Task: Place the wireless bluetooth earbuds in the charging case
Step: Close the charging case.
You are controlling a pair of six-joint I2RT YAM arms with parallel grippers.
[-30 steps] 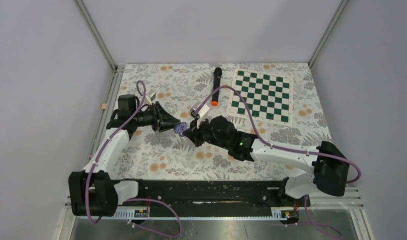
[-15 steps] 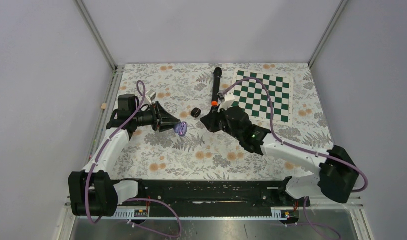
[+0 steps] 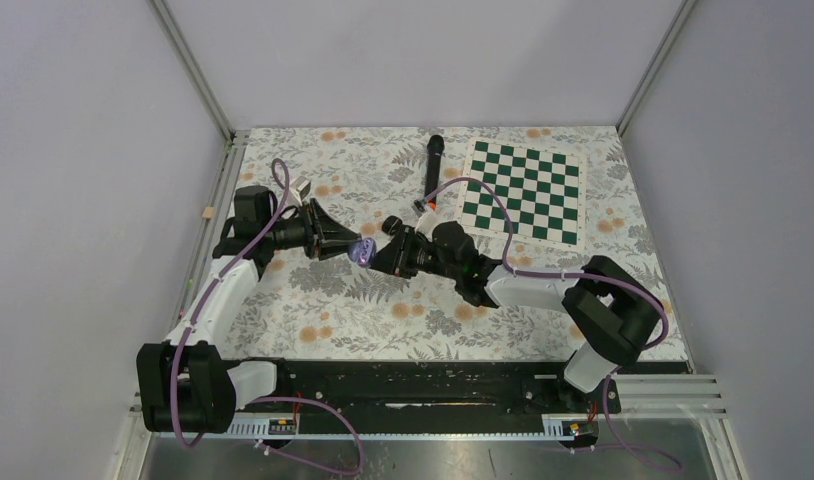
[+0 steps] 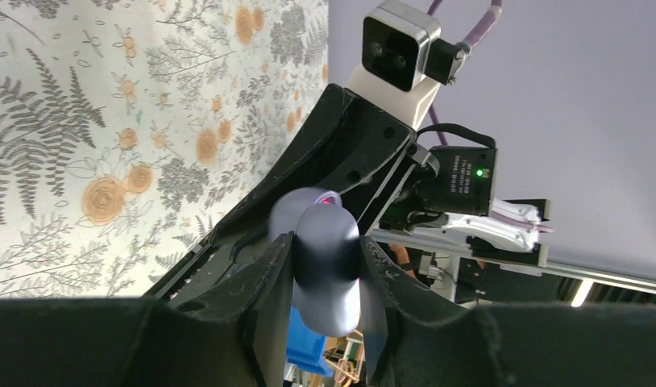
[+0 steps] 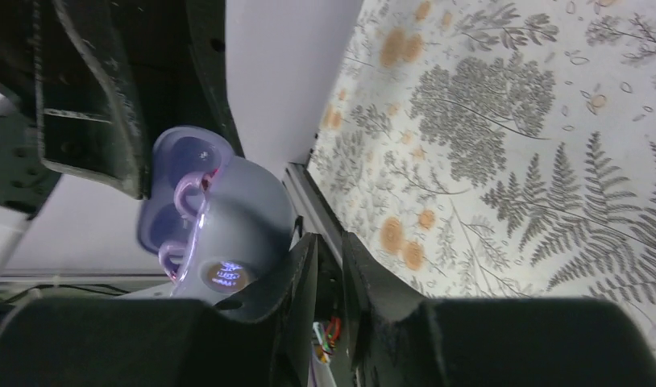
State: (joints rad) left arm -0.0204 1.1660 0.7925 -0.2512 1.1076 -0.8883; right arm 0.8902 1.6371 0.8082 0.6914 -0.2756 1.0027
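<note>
The pale purple charging case (image 3: 362, 252) hangs above the floral mat with my left gripper (image 3: 349, 246) shut on it; in the left wrist view its rounded body (image 4: 328, 258) fills the gap between the fingers. My right gripper (image 3: 384, 258) sits right beside the case, its jaws a narrow slit apart (image 5: 329, 254) with nothing between them. The right wrist view shows the case (image 5: 244, 214) open, lid swung up and left, with two pale purple earbuds (image 5: 189, 192) at its open mouth. A small black round earbud-like piece (image 3: 391, 224) lies on the mat just behind the right gripper.
A long black microphone (image 3: 432, 170) with an orange end lies at the back centre. A green and white chessboard (image 3: 523, 190) covers the back right. The floral mat (image 3: 313, 320) spans the table; metal rails line its left edge.
The right arm swung away toward the microphone, then came back beside the case. Its jaws have parted slightly. The left gripper has held the case nearly still.
</note>
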